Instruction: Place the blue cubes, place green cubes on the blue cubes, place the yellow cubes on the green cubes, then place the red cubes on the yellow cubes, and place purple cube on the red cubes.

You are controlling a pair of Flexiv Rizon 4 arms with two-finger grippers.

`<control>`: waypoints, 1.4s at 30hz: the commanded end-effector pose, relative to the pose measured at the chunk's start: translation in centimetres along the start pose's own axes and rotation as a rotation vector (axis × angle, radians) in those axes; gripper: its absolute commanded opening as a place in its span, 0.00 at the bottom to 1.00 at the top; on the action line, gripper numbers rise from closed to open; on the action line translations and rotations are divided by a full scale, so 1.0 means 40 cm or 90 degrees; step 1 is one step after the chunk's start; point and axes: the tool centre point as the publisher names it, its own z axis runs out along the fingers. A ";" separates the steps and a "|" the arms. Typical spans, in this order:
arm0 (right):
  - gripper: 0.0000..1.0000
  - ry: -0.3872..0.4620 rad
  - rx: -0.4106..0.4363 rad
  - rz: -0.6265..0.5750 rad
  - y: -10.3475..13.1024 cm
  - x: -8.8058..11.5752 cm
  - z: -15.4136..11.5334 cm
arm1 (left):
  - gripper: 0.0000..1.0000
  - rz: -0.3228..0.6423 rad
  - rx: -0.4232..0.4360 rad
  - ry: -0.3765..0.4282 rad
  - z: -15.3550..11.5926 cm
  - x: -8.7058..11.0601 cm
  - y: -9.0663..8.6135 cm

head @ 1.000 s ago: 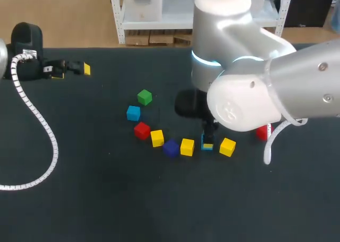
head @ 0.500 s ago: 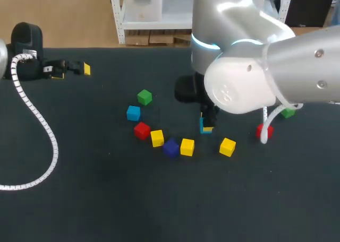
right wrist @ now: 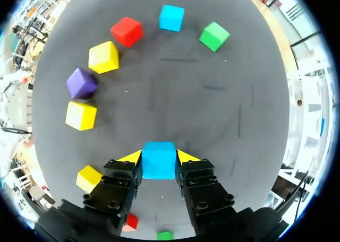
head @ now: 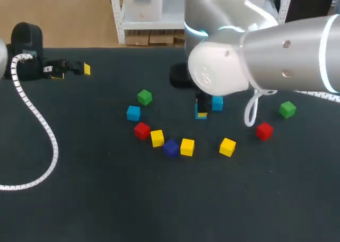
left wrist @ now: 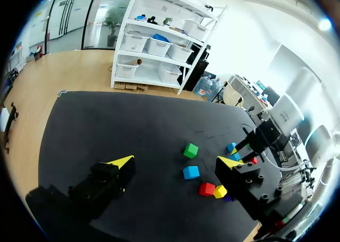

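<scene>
Dark tabletop [head: 106,199] from above shows you the right gripper [head: 201,113] mid-table, a second blue cube [head: 217,103] just beside it; from the left wrist, the left gripper [left wrist: 175,162] gapes empty, well apart from the cubes; from the right wrist, both fingers clamp the held blue cube [right wrist: 159,160], bare tabletop directly ahead.
</scene>
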 end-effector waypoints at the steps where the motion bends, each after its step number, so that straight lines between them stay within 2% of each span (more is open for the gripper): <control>1: 0.00 0.003 -0.023 0.003 -0.043 -0.004 0.010 | 1.00 0.000 -0.001 0.000 -0.001 0.000 -0.001; 13: 0.00 0.007 -0.011 0.025 -0.108 0.024 0.002 | 1.00 0.000 -0.001 0.000 -0.001 0.000 -0.001; 41: 0.00 0.003 -0.023 0.042 -0.121 0.033 0.034 | 1.00 0.000 -0.001 0.000 -0.001 0.000 -0.001; 42: 0.02 0.003 -0.024 0.041 -0.121 0.033 0.034 | 1.00 0.000 -0.001 0.000 -0.001 0.000 -0.001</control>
